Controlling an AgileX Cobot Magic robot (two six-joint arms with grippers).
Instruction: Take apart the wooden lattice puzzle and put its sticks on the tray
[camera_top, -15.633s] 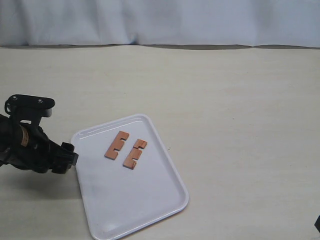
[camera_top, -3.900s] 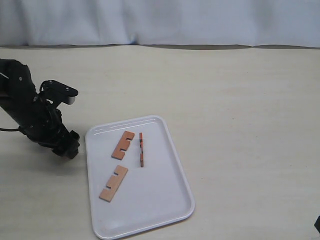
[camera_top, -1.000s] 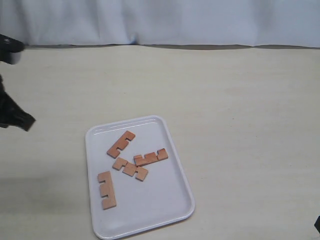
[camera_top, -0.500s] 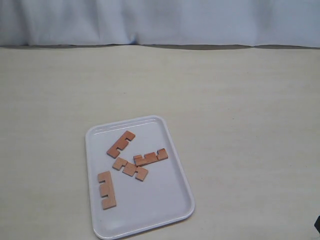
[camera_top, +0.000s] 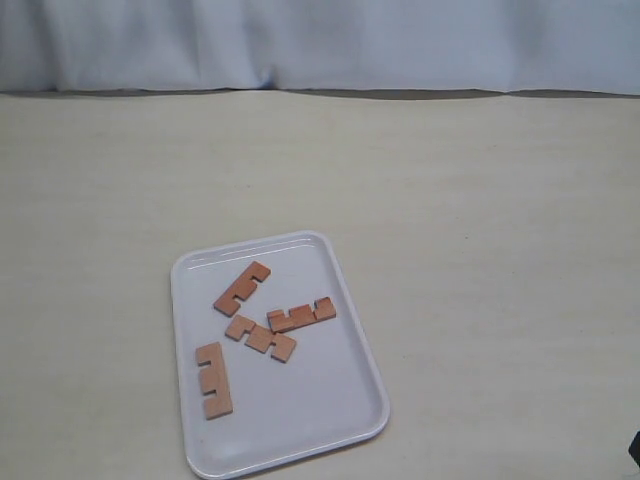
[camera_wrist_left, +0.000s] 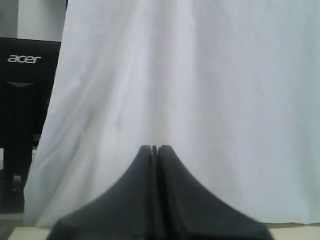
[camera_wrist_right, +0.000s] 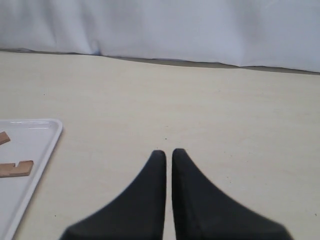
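Observation:
The white tray (camera_top: 330, 400) lies on the table at lower left of centre in the exterior view. Several separate notched wooden sticks rest flat on it: one (camera_top: 241, 288) near the far rim, one (camera_top: 301, 315) in the middle, one (camera_top: 260, 338) touching it, and one (camera_top: 212, 379) nearest the front. No assembled lattice puzzle shows. Neither arm appears in the exterior view. My left gripper (camera_wrist_left: 155, 148) is shut and empty, facing a white curtain. My right gripper (camera_wrist_right: 168, 152) is shut with a thin slit between its fingers, empty, over bare table beside the tray's corner (camera_wrist_right: 52, 131).
A white curtain (camera_top: 320, 45) hangs along the table's far edge. A black Acer monitor (camera_wrist_left: 22, 100) shows past the curtain in the left wrist view. A dark bit (camera_top: 635, 448) sits at the exterior view's lower right edge.
The left arm, at the left edge earlier, has left the exterior view. Earlier it had added sticks to the tray, which shifted a little. The sticks have lain still over the last second.

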